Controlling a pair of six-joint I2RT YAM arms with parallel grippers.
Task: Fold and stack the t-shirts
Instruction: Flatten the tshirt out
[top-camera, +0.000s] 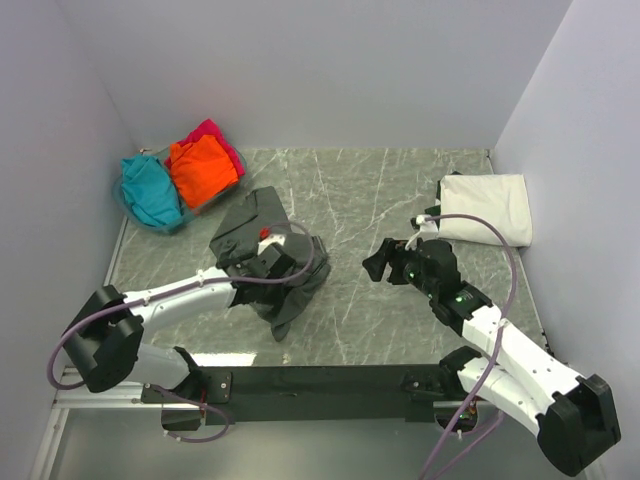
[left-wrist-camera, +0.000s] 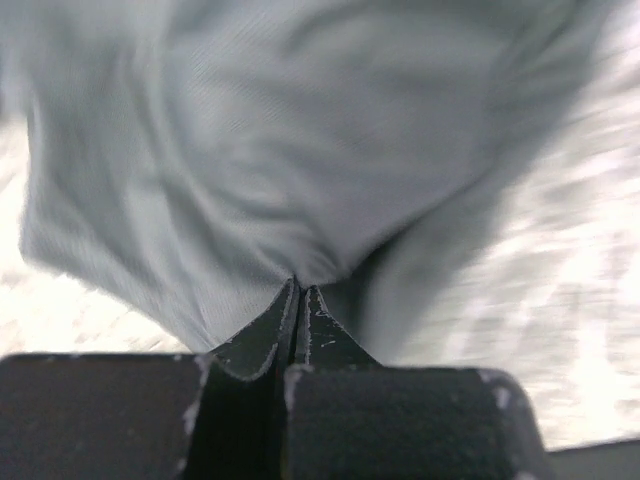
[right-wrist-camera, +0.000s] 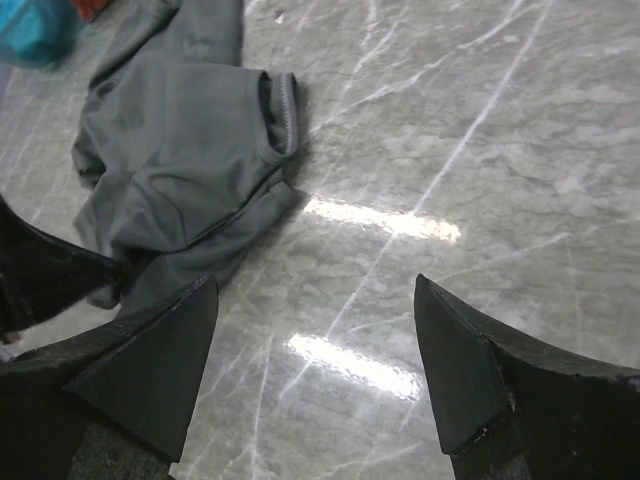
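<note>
**Ana:** Across the grey marbled table (top-camera: 400, 190), what is lying where, and why?

**Ben:** Biggest first. The dark grey t-shirt (top-camera: 250, 225) is sprawling rumpled and unfolded just toward nine o'clock of the table's middle, probably because it is the one being worked on.

**Ana:** And the rest?

**Ben:** At ten o'clock a bin (top-camera: 172, 230) is holding the teal t-shirt (top-camera: 150, 190), the orange t-shirt (top-camera: 203, 168) and the magenta t-shirt (top-camera: 212, 130), all bunched together. I am reading those as waiting their turn. At two o'clock the white t-shirt (top-camera: 490, 205) is lying as a flat folded rectangle, so it is likely serving as the base of the stack.

**Ana:** What are the arms doing?

**Ben:** The left gripper (left-wrist-camera: 301, 300) is clenching a pinch of the dark grey cloth near the shirt's middle, with fabric bunching right at its closed tips. I am guessing that is a hold for pulling the shirt flat. The right gripper (right-wrist-camera: 316, 290) is hanging with jaws spread wide, grasping nothing, over bare table at the shirt's three o'clock. It is seemingly waiting to take another edge.
</note>
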